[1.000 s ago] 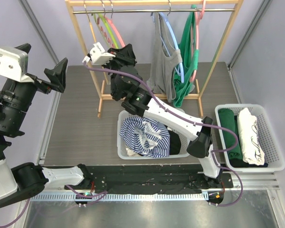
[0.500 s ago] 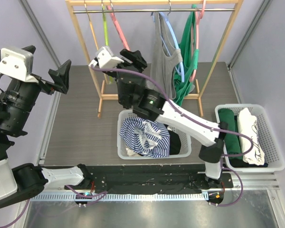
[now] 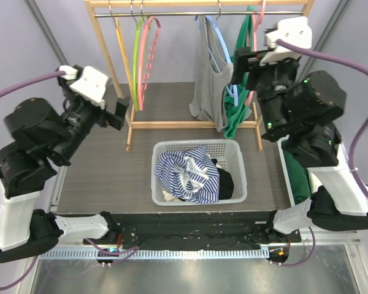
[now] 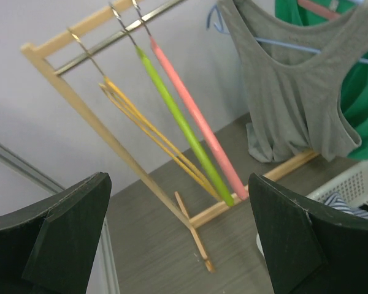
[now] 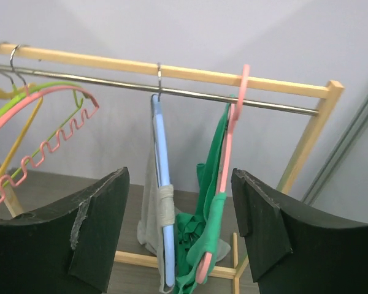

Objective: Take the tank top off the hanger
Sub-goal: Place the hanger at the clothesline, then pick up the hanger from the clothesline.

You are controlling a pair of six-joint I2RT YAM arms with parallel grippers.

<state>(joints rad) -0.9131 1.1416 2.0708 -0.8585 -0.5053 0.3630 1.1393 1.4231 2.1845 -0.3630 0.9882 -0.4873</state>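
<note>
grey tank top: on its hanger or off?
On. The grey tank top hangs by its straps on the blue hanger, which is hooked over the metal rail.

A wooden garment rack (image 3: pixel 172 124) stands at the back of a dark wood-grain tabletop (image 3: pixel 104 171). Three empty hangers hang side by side at the rack's left end: yellow hanger (image 4: pixel 148 128), green hanger (image 4: pixel 178 116), pink hanger (image 4: pixel 198 116). In front of the rack, a white basket (image 3: pixel 196 145) holds a crumpled blue-and-white striped garment (image 3: pixel 184 171) beside a dark garment (image 3: pixel 226 184).
</note>
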